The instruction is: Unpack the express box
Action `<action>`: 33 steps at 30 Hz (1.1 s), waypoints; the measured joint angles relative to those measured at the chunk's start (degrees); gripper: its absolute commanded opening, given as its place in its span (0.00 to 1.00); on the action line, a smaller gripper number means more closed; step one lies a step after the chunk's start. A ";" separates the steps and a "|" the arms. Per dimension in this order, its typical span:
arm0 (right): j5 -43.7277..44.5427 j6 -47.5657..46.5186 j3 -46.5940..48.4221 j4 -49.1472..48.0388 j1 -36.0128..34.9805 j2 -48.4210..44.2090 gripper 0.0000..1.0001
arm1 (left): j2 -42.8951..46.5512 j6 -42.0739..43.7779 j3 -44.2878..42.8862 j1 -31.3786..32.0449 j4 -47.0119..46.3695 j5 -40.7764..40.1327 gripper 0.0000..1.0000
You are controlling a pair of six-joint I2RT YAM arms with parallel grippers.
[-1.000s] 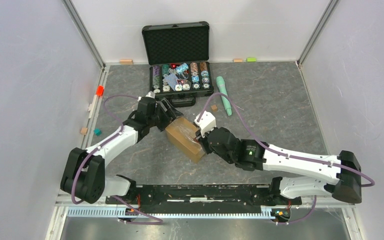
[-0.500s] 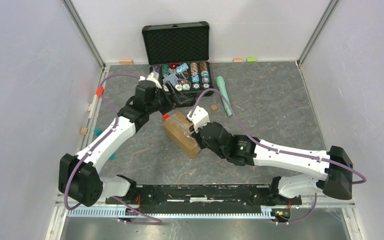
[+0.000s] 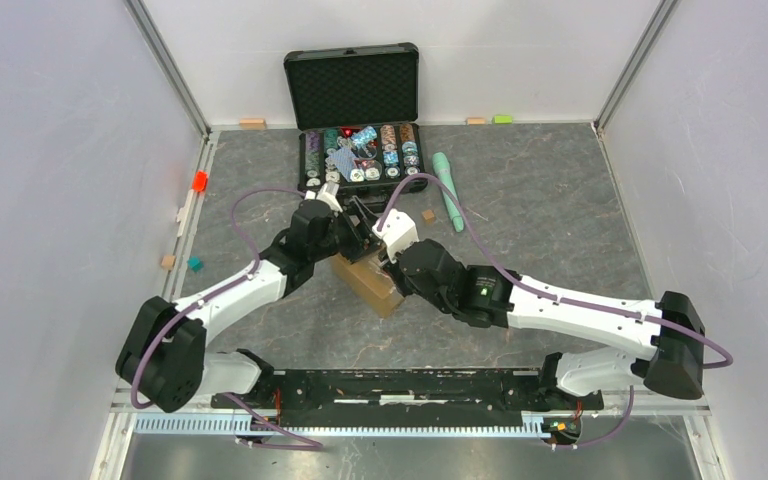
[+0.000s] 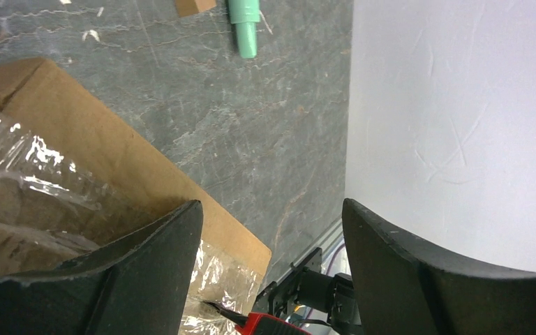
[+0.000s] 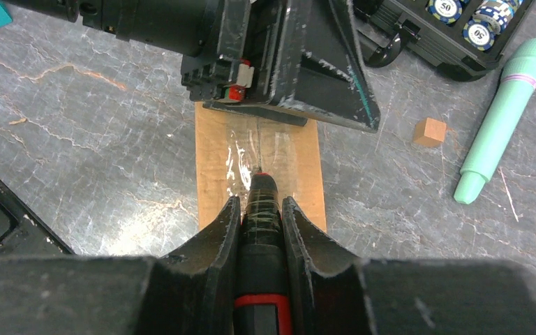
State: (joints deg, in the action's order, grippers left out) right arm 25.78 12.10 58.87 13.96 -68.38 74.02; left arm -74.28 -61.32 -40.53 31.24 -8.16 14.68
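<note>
Grey marbled tabletop (image 3: 560, 220), white enclosure walls. Open black foam-lined case (image 3: 352, 90) at upper centre; its tray holds rows of poker chips (image 3: 360, 160). Express box (image 3: 370, 288) lies flaps shut at frame centre, just below the case: brown cardboard, wrinkled glossy clear tape along top seam. Left tool (image 4: 269, 209) spread wide over box's upper end. Right tool (image 5: 259, 202) pinching black red-tipped cutter (image 5: 262, 188), tip on the tape.

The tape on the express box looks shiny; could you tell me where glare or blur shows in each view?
Left wrist: white glare patches on the clear tape of the express box, with the near fingers soft. Right wrist: a bright streak along the tape, the fingers blurred up close, the table sharp. Top external: even light, no strong glare.
</note>
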 measured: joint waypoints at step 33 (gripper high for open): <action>-3.69 1.16 -2.43 7.72 -0.33 -7.32 0.00 | -1.44 -2.08 8.61 -3.80 -17.55 8.44 0.81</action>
State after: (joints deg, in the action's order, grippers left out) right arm 22.09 13.26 56.45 21.67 -68.71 66.70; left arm -75.72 -63.40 -31.92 27.44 -25.71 23.11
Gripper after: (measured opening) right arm 0.274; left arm 0.809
